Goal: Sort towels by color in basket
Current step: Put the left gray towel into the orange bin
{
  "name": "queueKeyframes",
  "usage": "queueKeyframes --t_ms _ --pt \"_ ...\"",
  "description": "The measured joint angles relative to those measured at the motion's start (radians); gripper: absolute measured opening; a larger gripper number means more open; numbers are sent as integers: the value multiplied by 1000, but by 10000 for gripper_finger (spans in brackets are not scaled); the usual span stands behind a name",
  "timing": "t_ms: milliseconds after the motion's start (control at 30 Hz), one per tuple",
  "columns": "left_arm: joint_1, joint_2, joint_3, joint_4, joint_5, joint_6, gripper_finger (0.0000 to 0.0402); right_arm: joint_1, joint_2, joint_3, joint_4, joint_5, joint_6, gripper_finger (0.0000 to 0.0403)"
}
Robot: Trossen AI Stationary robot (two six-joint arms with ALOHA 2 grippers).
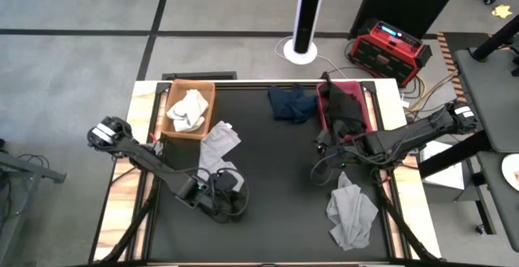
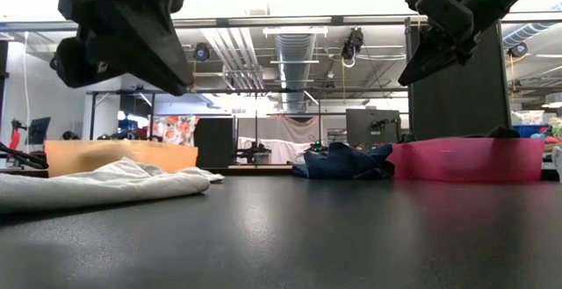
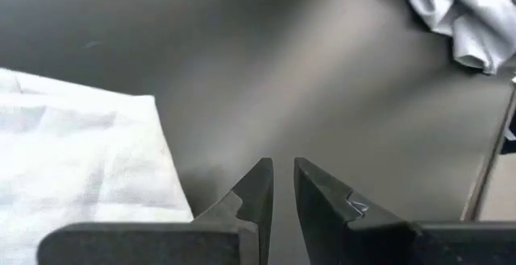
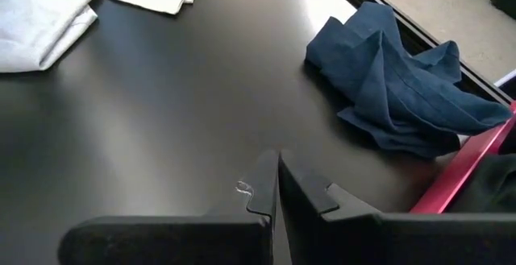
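Orange basket (image 1: 173, 96) holding a white towel (image 1: 187, 109). Pink basket (image 1: 323, 111) holding a black towel (image 1: 345, 106). Navy blue towel (image 1: 292, 102) just beside the pink basket. Two light grey towels (image 1: 219, 144) (image 1: 351, 212) on the black table (image 1: 276, 194).

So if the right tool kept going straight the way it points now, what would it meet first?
Probably bare black tabletop: the shut right tool aims at open mat, with the navy towel off to one side. Depth is unclear.

arms (image 1: 154, 163): dark, jointed | cables black | hand fingers (image 3: 256, 191): dark, wedge-tipped
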Motion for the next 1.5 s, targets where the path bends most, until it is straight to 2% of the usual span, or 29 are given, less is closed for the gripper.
queueKeyframes --t_ms 167,333,467,567,733,800,867,1000,1167,1233,1367,1433,1500 --pt "0 27 0 75 -10 -41 38 0 0 0 -3 -1 0 9" --pt "1 88 1 329 -23 80 38 0 -1 0 -9 -2 -15 9" --pt "4 129 1 440 -54 164 38 2 -15 6 -15 -21 -45 9" --pt "4 141 1 449 -71 176 38 17 -32 23 -13 -134 -73 9" --pt "4 121 1 444 -112 223 38 60 -50 42 -19 -468 15 9" --pt "4 114 7 438 -120 257 38 98 -43 42 -42 -568 63 9" --pt "4 114 21 431 -122 297 38 144 -29 42 -90 -604 120 10" --pt "7 113 59 413 -131 384 38 228 -6 42 -217 -605 265 13" --pt "8 112 135 243 -154 430 38 300 4 42 -284 -575 378 13" --pt "9 113 167 106 -122 338 38 317 5 42 -289 -562 405 13" --pt "9 137 270 -299 -37 71 38 337 5 42 -288 -531 422 13" --pt "9 162 330 -496 -12 -21 38 339 5 42 -288 -520 422 13" --pt "12 191 386 -625 -5 -79 39 338 5 42 -288 -498 421 13"
